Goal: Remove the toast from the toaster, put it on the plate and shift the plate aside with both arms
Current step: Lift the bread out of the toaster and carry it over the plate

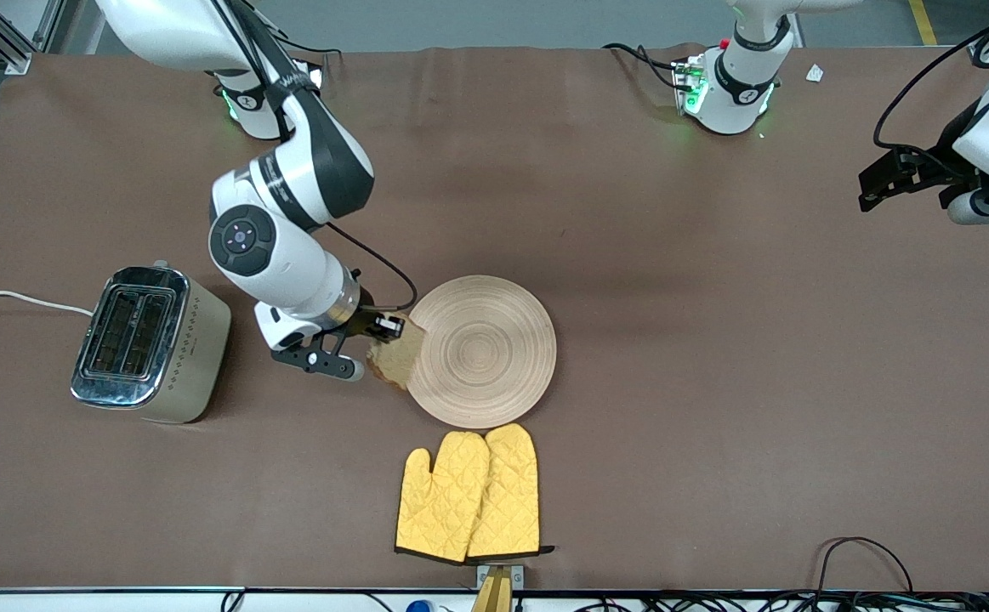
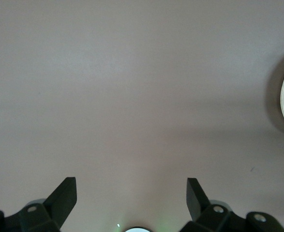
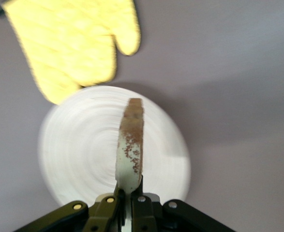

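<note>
Gripping the toast [image 1: 395, 357] edge-up, the right gripper [image 1: 372, 347] hangs over the plate [image 1: 494, 357] rim toward the toaster [image 1: 150, 344]; plate centre lies ahead. Left gripper [image 1: 902, 180] waits, fingers open

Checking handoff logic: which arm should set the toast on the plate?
Right. Its claw already grips the toast at the plate edge; the left claw waits open over bare table at its own end.

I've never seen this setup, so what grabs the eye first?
The right claw is shut on a brown speckled toast slice, over the edge of the round beige ringed plate. Yellow quilted oven mitts lie nearer the camera; the left claw waits open.
</note>
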`<action>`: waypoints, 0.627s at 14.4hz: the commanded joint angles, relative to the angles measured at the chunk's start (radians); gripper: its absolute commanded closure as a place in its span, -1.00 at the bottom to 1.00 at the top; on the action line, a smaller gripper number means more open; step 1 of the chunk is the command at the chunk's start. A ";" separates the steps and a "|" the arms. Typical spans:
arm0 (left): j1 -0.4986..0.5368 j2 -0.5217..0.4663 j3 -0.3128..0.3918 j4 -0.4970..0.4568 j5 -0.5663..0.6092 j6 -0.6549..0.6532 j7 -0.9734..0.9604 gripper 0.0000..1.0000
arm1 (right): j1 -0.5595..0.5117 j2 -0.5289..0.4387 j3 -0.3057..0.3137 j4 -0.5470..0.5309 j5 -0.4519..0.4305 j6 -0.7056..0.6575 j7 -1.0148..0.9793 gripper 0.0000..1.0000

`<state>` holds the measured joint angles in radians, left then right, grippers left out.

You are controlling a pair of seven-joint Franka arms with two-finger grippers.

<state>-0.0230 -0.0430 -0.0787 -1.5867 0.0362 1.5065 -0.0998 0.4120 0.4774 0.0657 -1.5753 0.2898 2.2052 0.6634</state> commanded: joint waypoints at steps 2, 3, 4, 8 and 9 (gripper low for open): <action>0.014 0.012 -0.001 0.020 0.016 0.006 0.002 -1.00 | 0.045 0.052 0.020 -0.045 0.277 0.229 -0.088 0.99; 0.014 0.014 -0.001 0.019 0.016 0.006 0.002 -1.00 | 0.057 0.076 0.022 -0.045 0.317 0.255 -0.115 0.99; 0.014 0.014 -0.001 0.019 0.016 0.006 0.002 -1.00 | 0.073 0.087 0.023 -0.046 0.362 0.267 -0.158 0.99; 0.015 0.022 -0.001 0.021 0.013 0.008 0.002 -1.00 | 0.085 0.075 0.022 -0.170 0.569 0.289 -0.489 1.00; 0.014 0.022 -0.001 0.020 0.014 0.008 0.002 -1.00 | 0.074 0.072 0.020 -0.207 0.584 0.289 -0.574 0.99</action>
<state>-0.0077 -0.0348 -0.0776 -1.5867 0.0362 1.5116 -0.0998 0.5078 0.5852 0.0834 -1.6855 0.8073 2.4795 0.2504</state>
